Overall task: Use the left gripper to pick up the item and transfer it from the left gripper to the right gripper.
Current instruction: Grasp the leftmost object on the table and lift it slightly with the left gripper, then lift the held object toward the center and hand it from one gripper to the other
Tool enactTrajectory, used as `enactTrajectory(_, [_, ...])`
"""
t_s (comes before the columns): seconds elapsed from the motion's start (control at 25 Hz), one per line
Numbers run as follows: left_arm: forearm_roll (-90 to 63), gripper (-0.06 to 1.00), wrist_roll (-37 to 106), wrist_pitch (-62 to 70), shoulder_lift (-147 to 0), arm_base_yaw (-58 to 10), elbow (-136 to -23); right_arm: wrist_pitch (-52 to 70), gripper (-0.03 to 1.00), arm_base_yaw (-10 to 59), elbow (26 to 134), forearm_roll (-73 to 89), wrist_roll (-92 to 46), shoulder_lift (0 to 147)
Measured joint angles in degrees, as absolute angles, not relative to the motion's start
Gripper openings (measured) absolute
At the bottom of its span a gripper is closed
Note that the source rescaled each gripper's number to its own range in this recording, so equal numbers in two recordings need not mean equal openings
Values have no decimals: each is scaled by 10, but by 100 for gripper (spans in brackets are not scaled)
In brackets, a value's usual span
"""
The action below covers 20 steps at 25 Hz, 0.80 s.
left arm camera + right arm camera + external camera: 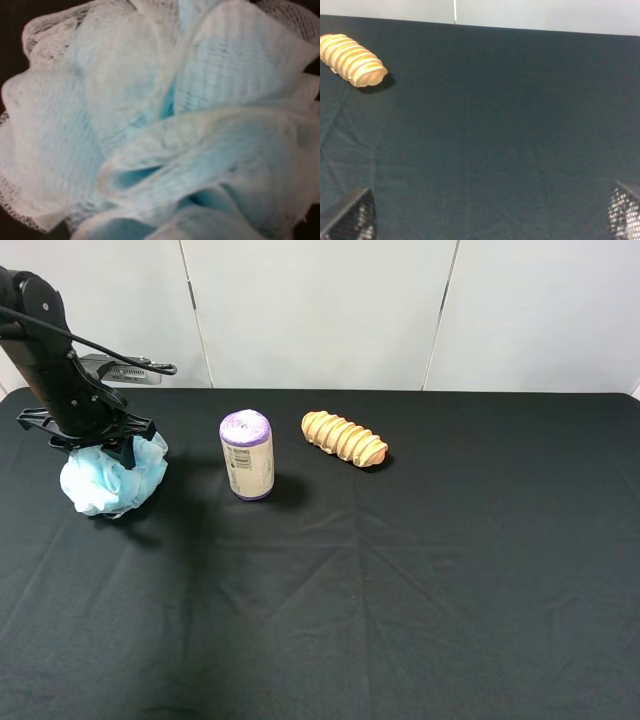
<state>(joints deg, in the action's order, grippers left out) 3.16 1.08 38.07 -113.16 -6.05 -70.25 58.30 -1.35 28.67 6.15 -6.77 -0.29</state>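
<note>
The item, a pale blue and white mesh bath pouf (112,480), sits on the black table at the far left. My all-black left gripper (100,443) is pressed down into its top, with the fingers buried in the mesh, so I cannot tell how the jaws stand. In the left wrist view the pouf (160,125) fills the whole picture and no fingers show. My right gripper (487,212) is out of the exterior high view. In the right wrist view its fingertips (350,217) stand wide apart and empty above bare black cloth.
A purple-topped cylinder roll (246,455) stands upright right of the pouf. A ridged tan bread roll (344,438) lies beyond it, and also shows in the right wrist view (353,60). The black table (450,570) stretches to the right and front.
</note>
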Motion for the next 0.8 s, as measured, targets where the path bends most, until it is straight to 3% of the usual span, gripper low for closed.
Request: enactTrajectory(0.8, [74,18,7,538,-1006,-61,-764,582,100,-14,287,61,-68,-3])
